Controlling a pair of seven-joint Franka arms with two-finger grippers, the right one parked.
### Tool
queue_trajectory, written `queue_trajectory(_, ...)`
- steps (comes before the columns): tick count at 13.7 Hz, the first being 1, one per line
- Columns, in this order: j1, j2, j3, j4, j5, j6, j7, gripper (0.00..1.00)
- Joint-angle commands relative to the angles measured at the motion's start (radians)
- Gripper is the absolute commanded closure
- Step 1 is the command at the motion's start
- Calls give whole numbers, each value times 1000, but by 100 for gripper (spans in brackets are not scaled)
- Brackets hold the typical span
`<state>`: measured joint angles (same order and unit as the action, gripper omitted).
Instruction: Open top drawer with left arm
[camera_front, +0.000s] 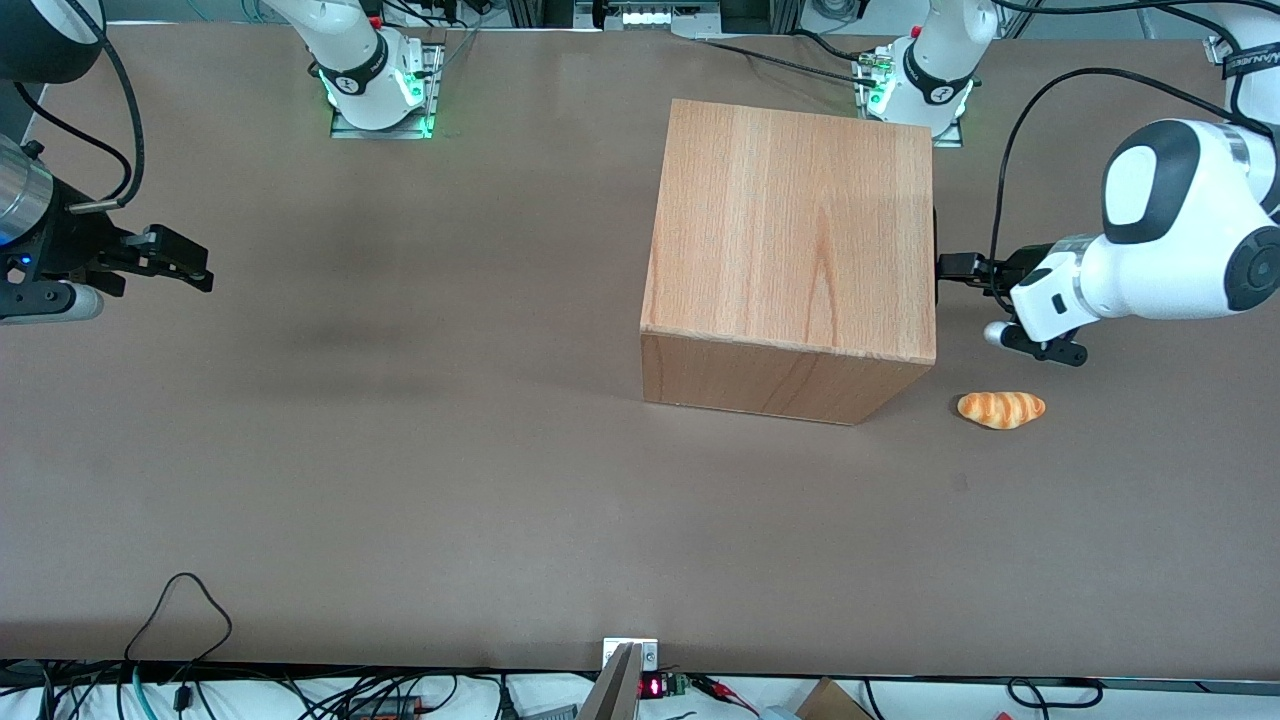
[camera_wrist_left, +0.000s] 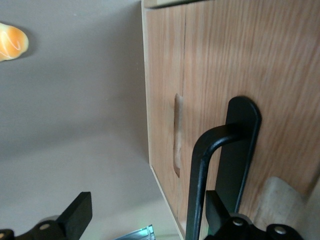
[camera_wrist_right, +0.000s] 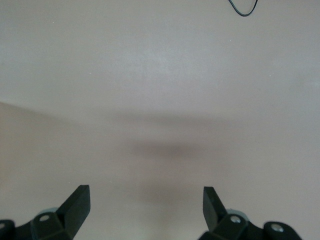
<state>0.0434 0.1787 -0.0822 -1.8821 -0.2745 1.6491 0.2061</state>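
Observation:
The wooden cabinet (camera_front: 790, 240) stands on the table with its front turned toward the working arm's end. In the left wrist view the top drawer (camera_wrist_left: 260, 65) shows its wood front panel, flush with the panel beside it. Its black bar handle (camera_wrist_left: 200, 175) curves out from a black mount. My left arm (camera_front: 1170, 235) reaches in level, and its gripper (camera_front: 962, 268) is right in front of the cabinet's front. The gripper (camera_wrist_left: 147, 215) is open. The handle bar stands between the fingers (camera_wrist_left: 80, 215), close to one of them and not clamped.
A small orange bread roll (camera_front: 1001, 409) (camera_wrist_left: 10, 42) lies on the brown table (camera_front: 400, 480), nearer the front camera than my gripper. A panel with a slot cut-out (camera_wrist_left: 176, 135) sits between the top drawer and the table.

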Motion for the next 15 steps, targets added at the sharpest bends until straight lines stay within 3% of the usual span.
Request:
queue_trajectory(1, 0, 4, -2, -14, -26, 11, 26, 0)
queue_trajectory(15, 13, 48, -5, -9, -11, 43, 61, 0)
